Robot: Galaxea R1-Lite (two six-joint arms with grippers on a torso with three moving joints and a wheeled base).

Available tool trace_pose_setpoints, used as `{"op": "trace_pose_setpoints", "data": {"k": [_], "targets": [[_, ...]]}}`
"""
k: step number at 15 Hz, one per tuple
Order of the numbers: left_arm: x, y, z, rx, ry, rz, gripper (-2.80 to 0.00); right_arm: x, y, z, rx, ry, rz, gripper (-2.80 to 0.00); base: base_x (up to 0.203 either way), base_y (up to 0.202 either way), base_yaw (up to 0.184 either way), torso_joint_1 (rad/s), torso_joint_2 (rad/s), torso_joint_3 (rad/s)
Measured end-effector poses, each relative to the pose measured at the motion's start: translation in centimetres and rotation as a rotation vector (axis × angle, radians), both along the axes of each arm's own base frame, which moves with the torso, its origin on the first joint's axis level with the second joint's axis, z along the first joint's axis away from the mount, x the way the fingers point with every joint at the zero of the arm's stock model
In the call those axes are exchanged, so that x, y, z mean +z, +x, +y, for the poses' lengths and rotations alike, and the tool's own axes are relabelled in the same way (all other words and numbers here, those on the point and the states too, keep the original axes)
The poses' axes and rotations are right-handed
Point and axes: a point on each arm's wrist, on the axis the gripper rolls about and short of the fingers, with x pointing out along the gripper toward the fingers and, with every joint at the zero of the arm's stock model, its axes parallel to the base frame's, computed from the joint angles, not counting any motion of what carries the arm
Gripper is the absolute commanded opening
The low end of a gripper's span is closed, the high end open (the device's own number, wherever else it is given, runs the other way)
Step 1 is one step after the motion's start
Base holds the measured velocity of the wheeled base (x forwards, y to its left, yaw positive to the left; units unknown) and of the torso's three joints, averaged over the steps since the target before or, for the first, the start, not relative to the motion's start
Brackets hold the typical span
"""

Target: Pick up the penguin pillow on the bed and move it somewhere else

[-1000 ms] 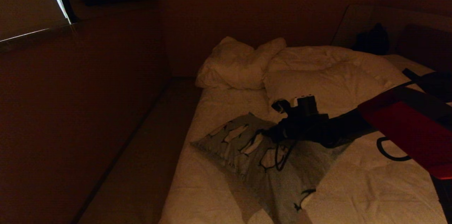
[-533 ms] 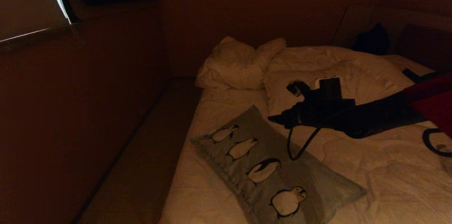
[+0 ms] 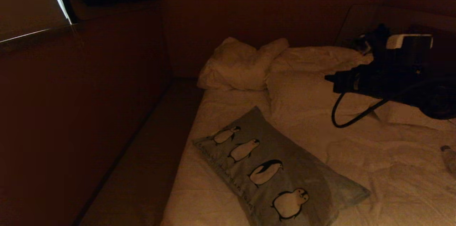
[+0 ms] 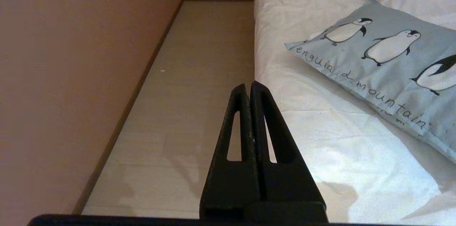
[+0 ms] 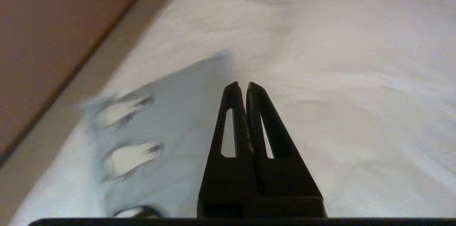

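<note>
Nearest: penguin pillow flat on the bed, close to the bed's near-left edge, long axis running diagonally from the left edge toward the near-right, penguins in a row along it, lettered seam facing the floor-side edge. Not held by anything.

Beside it, off the left edge of the bed: left gripper hanging over the floor strip, fingers pressed together, empty. Pillow's left corner ahead and to the right of it, well apart, in the left wrist view. Judged the nearer arm to the pillow now.

Off to the right: right gripper raised high above the bed's near-right part, well short of the white pillows, fingers together and holding nothing (confirmed in the right wrist view). Pillow lies below, ahead and to the left of it, well apart.

Against the earlier frames: a second ago the right gripper low over the pillow, cloth bunched under it; half a second ago already lifted clear, pillow lying flat. Now drawn farther up and back toward the robot, to the right, pillow's position unchanged from the half-second frame. Judged: release done, arm retreating.
</note>
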Motion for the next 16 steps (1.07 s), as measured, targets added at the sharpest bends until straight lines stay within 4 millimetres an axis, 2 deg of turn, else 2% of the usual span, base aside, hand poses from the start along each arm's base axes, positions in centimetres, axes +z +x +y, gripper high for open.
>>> {"op": "trace_pose_setpoints", "data": {"k": [4,7,12,16], "targets": [[0.0,0.0,0.0,0.0,0.001,0.001,-2.8,0.6,-4.3,-3.9,-0.241,0.041,0.011,-2.8,0.0,0.0,0.0,0.0,0.0,0.0],[0.0,0.0,0.0,0.001,0.002,-0.001,-2.8,0.6,-8.5,-5.5,-0.363,0.064,0.01,-2.8,0.0,0.0,0.0,0.0,0.0,0.0],[0.0,0.0,0.0,0.0,0.001,0.001,-2.8,1.4,-16.2,-5.8,-0.467,0.066,-0.073,-2.8,0.0,0.0,0.0,0.0,0.0,0.0],[0.0,0.0,0.0,0.0,0.001,0.001,-2.8,3.4,-22.2,-5.5,-0.532,0.08,-0.21,-2.8,0.0,0.0,0.0,0.0,0.0,0.0]]}}
